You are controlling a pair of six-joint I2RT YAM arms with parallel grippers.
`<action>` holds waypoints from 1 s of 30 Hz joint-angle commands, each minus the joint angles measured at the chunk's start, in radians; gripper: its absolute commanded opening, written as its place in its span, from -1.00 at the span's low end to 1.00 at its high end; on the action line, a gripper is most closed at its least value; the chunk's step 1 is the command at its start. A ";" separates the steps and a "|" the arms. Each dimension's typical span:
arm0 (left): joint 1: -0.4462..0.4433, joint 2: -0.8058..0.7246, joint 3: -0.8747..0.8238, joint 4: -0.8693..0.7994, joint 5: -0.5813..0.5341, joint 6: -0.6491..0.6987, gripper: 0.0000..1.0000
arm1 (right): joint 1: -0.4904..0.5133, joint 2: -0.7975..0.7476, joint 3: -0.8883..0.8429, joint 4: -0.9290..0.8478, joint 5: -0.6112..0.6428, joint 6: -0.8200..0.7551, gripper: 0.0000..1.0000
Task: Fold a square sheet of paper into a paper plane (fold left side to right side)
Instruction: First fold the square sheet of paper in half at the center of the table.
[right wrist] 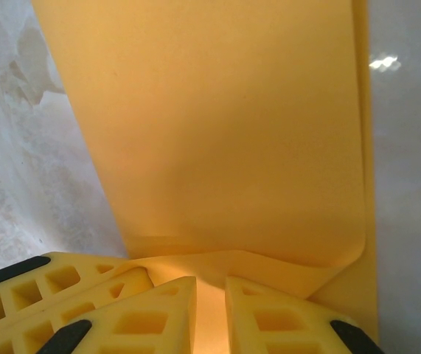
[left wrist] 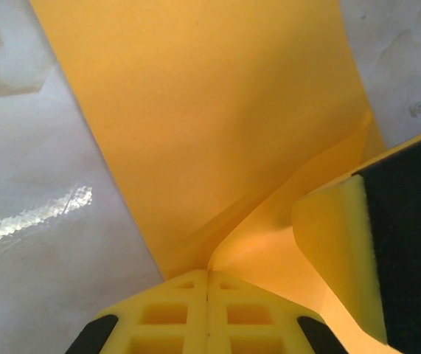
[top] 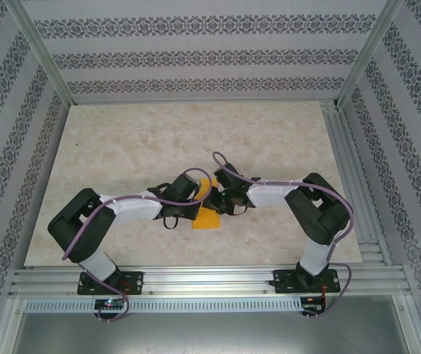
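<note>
At table centre in the top view, both arms converge over the square sheet of paper (top: 206, 220). Just an orange patch of it shows on the table (top: 122, 147) below the wrists, and a sliver beyond them. The left gripper (top: 197, 198) and right gripper (top: 220, 198) sit nearly touching, but their jaws cannot be made out from above.

The left wrist view supplies the grip. The left gripper (left wrist: 209, 295) has its fingers pressed flush together, and a raised ridge of the sheet (left wrist: 217, 110) runs into the seam between them. One finger (left wrist: 335, 251) of the right gripper stands just beside it, to the right.

The right wrist view shows the right gripper (right wrist: 210, 302) with a narrow slit between its fingers. A curled-up edge of the sheet (right wrist: 217, 125) lies loose there. A left finger (right wrist: 55, 284) lies alongside.

The sheet's outline is cut off in both wrist views.
</note>
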 commanded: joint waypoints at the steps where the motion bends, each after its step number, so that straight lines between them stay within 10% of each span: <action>1: 0.013 0.032 0.001 0.001 -0.010 0.002 -0.90 | 0.010 0.007 -0.003 -0.034 0.043 -0.028 -0.63; 19: 0.016 -0.262 -0.024 -0.128 -0.043 -0.047 -0.44 | 0.009 0.032 -0.039 -0.042 0.063 -0.046 -0.63; 30: 0.002 -0.336 -0.161 0.125 0.246 -0.222 -0.51 | 0.010 0.035 -0.036 -0.040 0.063 -0.050 -0.63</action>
